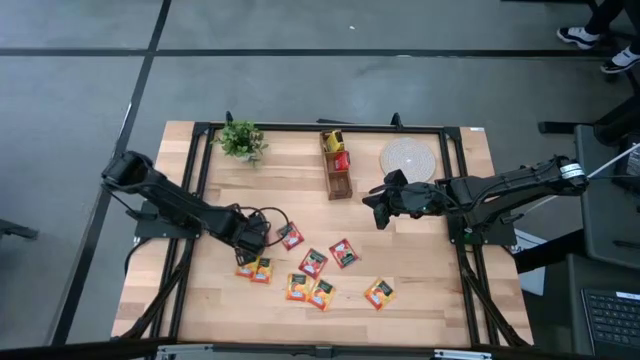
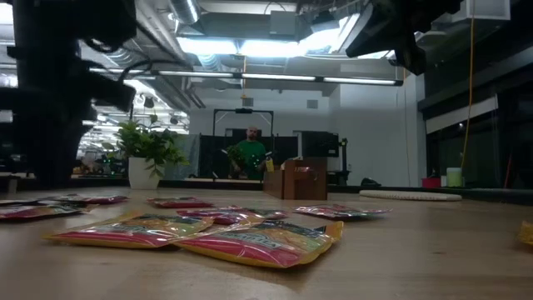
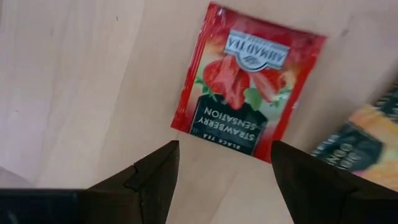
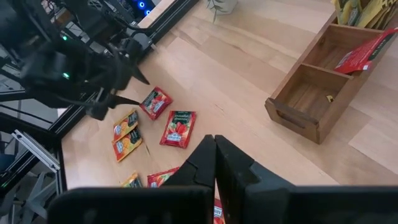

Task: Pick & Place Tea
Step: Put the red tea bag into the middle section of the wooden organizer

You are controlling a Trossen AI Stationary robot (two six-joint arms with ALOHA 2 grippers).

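High view read from left to right, with the wooden box (image 1: 338, 166) at the worktop (image 1: 420, 300) centre back as landmark. Left of the box, near the back rim, stood a small potted plant (image 1: 240, 139). Left of and nearer than the box, found the left claw (image 1: 268, 235) low over the boards, fingers spread wide and gripping nothing. Just beyond its tips lay a red strawberry sachet (image 3: 247, 88), flat and not yet touched. Nearer than the box, scattered loose: the remaining tea sachets (image 1: 314, 263), red and orange, some overlapping. Inside the box, seen already: one red sachet (image 4: 364, 55) and yellow ones at the far end. Right of the box, hung the right claw (image 1: 378, 208), fingers pressed shut, empty, raised above the boards, beside the round woven mat (image 1: 408, 158).

Step in hand, by judgement: approach for the pick of the strawberry sachet. Next move likely called for advancing until the fingers straddled it, then closing on an edge, since a flat sachet offers little to pinch.
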